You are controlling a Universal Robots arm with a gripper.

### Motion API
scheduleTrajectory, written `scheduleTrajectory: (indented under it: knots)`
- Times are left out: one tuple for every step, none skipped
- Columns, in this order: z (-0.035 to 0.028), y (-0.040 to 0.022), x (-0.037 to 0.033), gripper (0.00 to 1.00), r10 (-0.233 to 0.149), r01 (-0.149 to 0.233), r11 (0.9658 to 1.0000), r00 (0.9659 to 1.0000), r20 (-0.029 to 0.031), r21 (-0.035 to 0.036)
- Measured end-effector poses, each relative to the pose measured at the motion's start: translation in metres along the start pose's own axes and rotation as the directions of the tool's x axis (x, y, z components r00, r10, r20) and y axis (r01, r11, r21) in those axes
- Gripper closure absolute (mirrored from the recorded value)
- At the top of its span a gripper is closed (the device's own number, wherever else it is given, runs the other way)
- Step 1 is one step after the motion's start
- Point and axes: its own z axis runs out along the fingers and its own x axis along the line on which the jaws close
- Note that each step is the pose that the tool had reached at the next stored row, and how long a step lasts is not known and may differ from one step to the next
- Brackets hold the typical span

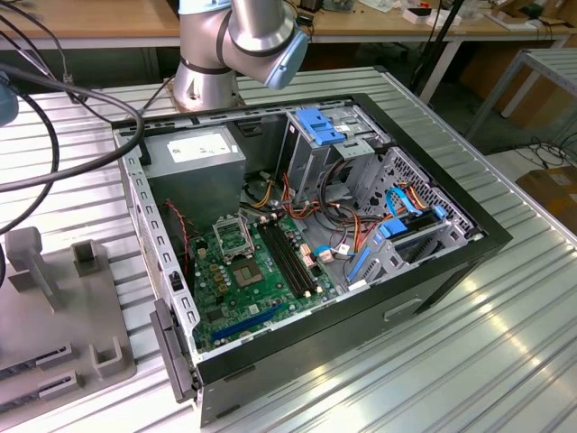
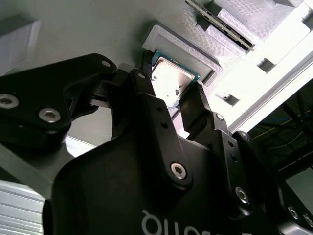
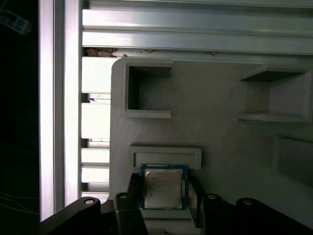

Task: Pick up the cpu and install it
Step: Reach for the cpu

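Light glints off a ribbed metal table (image 1: 505, 343), with wooden workbenches (image 1: 90, 18) standing behind it.

In the second wrist view my hand (image 2: 169, 85) hides one corner of the cpu (image 2: 171, 78) and part of its holder (image 2: 178, 45). In the exterior view I lose the arm (image 1: 257, 32) past the top edge and the grey tray (image 1: 54, 302) past the exterior view's left.

black computer case (image 1: 361, 329) open on ribbed metal table (image 1: 469, 379) | grey power supply (image 1: 194, 149) inside | grey fixture tray (image 1: 54, 320) beside
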Motion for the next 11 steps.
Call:
scheduleTrajectory:
  knots:
    - [-0.0001, 0.0, 0.0, 0.5, 0.0, 0.0, 1.0, 1.0, -0.0003, 0.0]
    - [-0.0003, -0.0001, -0.0001, 0.5, 0.0, 0.0, 1.0, 1.0, -0.0007, 0.0]
    - [-0.0005, -0.0001, -0.0001, 0.5, 0.0, 0.0, 1.0, 1.0, -0.0011, 0.0]
    - [-0.0007, -0.0001, -0.0001, 0.5, 0.0, 0.0, 1.0, 1.0, -0.0014, 0.0]
    - [-0.0009, -0.0001, -0.0001, 0.5, 0.0, 0.0, 1.0, 1.0, -0.0019, 0.0]
    - [-0.001, -0.0001, -0.0002, 0.5, 0.0, 0.0, 1.0, 1.0, -0.0022, 0.0]
    - [-0.0012, -0.0001, -0.0002, 0.5, 0.0, 0.0, 1.0, 1.0, -0.0025, -0.0001]
    - [-0.0014, -0.0001, -0.0002, 0.5, 0.0, 0.0, 1.0, 1.0, -0.0029, 0.0]
    - [-0.0016, -0.0001, -0.0003, 0.5, 0.0, 0.0, 1.0, 1.0, -0.003, -0.0001]
    - [-0.0017, -0.0001, -0.0003, 0.5, 0.0, 0.0, 1.0, 1.0, -0.0031, -0.0001]
    - [-0.0019, -0.0001, -0.0004, 0.5, 0.0, 0.0, 1.0, 1.0, -0.0033, -0.0001]
